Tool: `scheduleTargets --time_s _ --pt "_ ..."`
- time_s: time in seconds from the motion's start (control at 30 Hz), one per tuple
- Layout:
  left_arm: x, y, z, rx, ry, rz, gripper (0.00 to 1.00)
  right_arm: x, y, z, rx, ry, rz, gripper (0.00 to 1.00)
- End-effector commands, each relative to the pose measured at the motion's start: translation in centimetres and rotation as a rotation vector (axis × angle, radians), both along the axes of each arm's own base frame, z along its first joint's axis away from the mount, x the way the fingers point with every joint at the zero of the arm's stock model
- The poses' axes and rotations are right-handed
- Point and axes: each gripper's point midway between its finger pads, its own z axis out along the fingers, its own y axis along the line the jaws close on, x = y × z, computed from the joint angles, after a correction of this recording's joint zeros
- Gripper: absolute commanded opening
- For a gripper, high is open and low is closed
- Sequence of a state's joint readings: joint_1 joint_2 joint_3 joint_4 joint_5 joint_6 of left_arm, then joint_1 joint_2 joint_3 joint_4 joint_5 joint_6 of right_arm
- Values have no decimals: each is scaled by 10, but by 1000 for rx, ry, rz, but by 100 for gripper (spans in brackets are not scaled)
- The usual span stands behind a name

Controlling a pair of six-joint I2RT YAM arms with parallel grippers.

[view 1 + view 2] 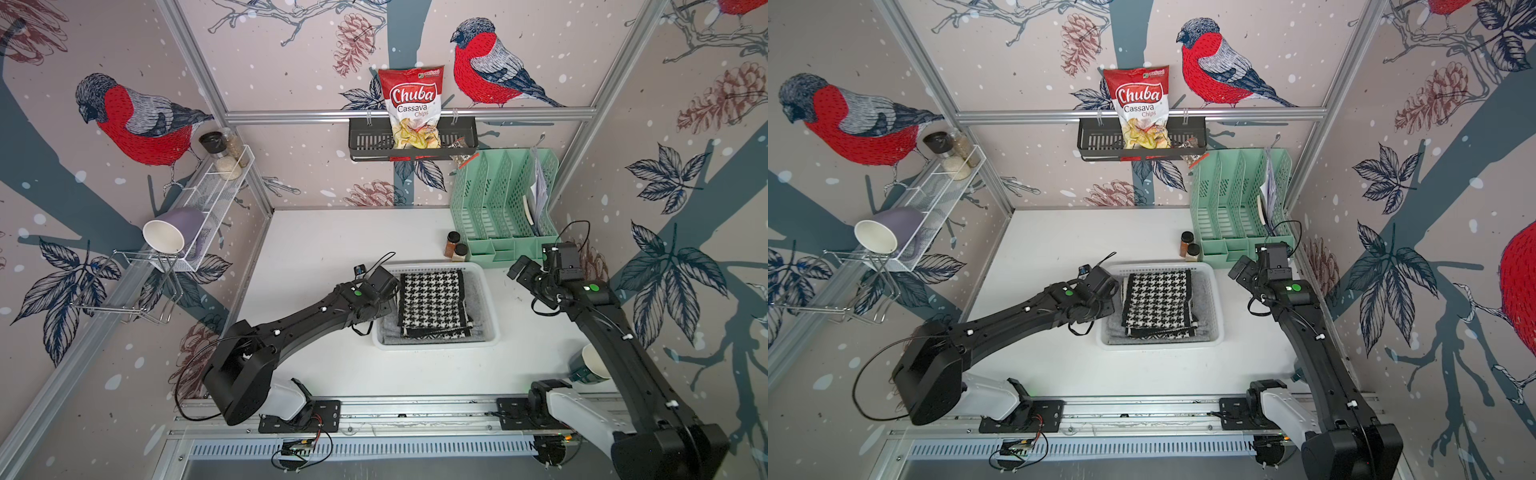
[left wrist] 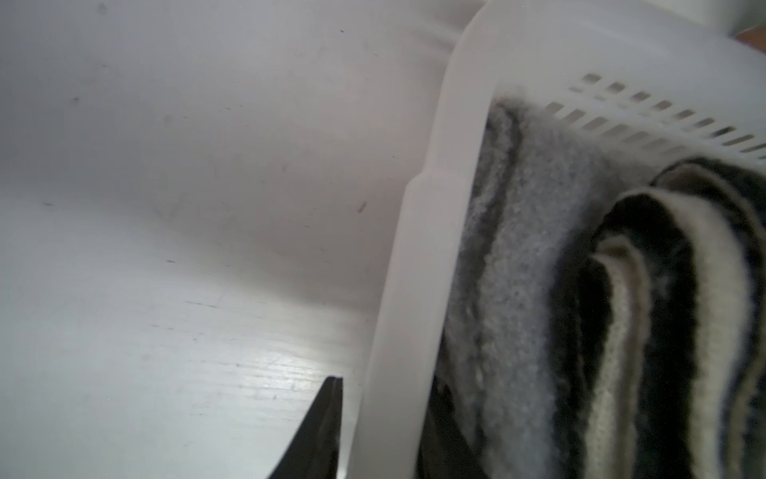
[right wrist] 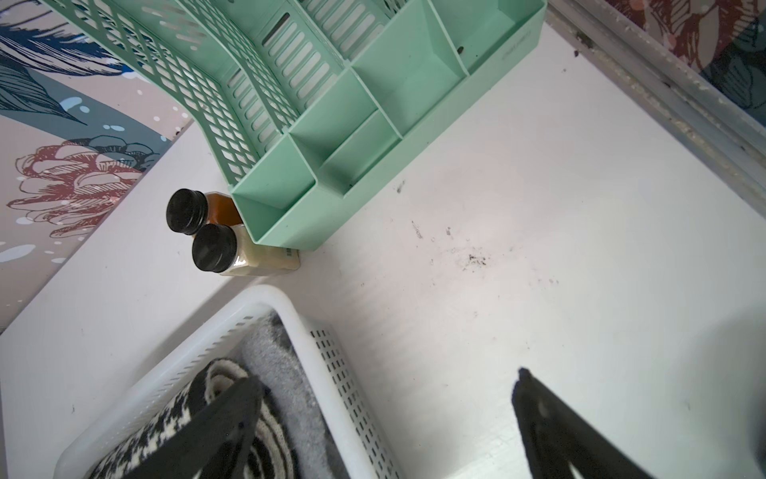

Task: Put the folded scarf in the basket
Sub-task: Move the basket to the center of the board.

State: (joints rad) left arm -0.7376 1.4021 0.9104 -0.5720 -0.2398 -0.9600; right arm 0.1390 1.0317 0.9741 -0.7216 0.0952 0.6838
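The scarf (image 1: 434, 303) lies flat inside the basket (image 1: 436, 345) on a grey cloth (image 1: 388, 332), its long axis running near to far. The left gripper (image 2: 385, 398) is nearer, at the left rim, one finger outside and seemingly one inside; whether it pinches the rim I cannot tell. The right gripper (image 3: 385, 379), spread wide and empty, hovers at the far right corner. Likely only a retreat remains.

Both top views look steeply down on the whole table (image 1: 316, 249); both wrist views, close in, share the basket (image 2: 414, 290).
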Motion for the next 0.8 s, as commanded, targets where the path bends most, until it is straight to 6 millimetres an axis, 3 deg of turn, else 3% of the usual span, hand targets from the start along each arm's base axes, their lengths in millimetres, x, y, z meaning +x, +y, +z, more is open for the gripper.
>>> scheduleTargets --time_s 0.0,0.17,0.2,0.23,0.4,0.57,0.77 --pt "-1 22 2 35 -10 -14 40 16 -6 4 -33 -52 -28 100" --pt "7 27 27 18 -80 -13 67 27 -7 3 -50 -78 -51 100" --pt "8 28 33 21 -95 -7 88 30 -7 5 -55 -94 -60 100" --pt "10 29 40 22 -111 -3 98 33 -7 8 -59 -110 -67 100" --pt "22 42 89 44 -254 36 99 46 -9 40 -138 -240 -99 100" --pt "29 74 139 167 -404 108 98 60 -16 64 -167 -350 -133 100" --pt "24 122 167 407 -466 240 98 68 -32 77 -281 -489 -175 100"
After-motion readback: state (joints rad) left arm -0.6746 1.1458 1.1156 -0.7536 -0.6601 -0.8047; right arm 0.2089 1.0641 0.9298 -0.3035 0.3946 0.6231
